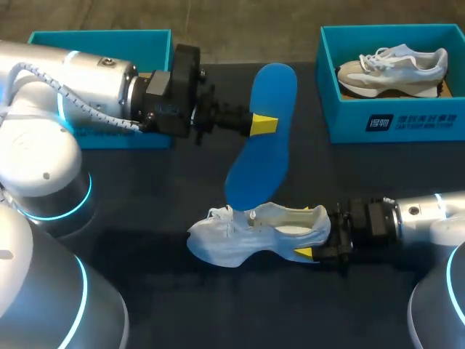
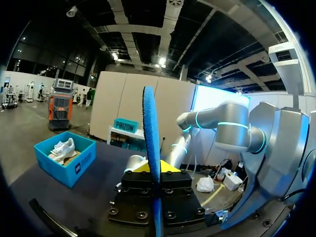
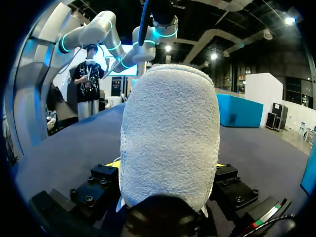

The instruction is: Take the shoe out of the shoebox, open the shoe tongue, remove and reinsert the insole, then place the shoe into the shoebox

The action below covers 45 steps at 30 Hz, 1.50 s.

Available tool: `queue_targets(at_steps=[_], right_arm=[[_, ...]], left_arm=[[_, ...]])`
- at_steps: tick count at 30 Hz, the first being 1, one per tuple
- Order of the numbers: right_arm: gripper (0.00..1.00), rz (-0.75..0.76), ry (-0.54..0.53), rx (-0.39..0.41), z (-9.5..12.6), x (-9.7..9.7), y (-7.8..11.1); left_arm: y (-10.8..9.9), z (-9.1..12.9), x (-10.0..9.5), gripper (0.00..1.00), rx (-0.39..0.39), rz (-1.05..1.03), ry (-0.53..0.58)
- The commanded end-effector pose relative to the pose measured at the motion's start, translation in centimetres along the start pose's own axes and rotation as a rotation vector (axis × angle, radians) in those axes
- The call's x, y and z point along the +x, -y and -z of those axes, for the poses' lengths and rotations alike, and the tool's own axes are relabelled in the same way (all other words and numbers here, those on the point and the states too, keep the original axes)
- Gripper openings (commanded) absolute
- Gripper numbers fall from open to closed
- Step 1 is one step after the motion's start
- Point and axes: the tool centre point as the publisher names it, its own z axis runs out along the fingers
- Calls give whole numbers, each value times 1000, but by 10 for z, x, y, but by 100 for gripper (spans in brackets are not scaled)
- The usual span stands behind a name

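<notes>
This looked like a robot test station, not a home or a shop. Two heavy silver arms ringed with blue light, the left arm [image 1: 73, 87] and the right arm [image 1: 429, 214], came in over a dark counter [image 1: 145, 189]. It carried two open teal boxes, the left shoebox [image 1: 102, 40] and the right shoebox [image 1: 392, 120].

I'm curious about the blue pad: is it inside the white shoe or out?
Out. The left fingers hold the blue insole above the white shoe, its lower tip by the opening.
</notes>
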Motion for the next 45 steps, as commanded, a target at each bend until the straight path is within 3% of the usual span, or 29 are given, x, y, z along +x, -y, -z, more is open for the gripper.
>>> queue_targets(at_steps=[1,6,20,45], right_arm=[[0,0,2,4,-1,1,-1],[0,0,2,4,-1,1,-1],[0,0,2,4,-1,1,-1],[0,0,2,4,-1,1,-1]], left_arm=[[7,9,3,0,70,46,-22],[20,26,16,0,125,110,-87],[31,43,40,0,161,211,-51],[40,41,39,0,162,270,-66]])
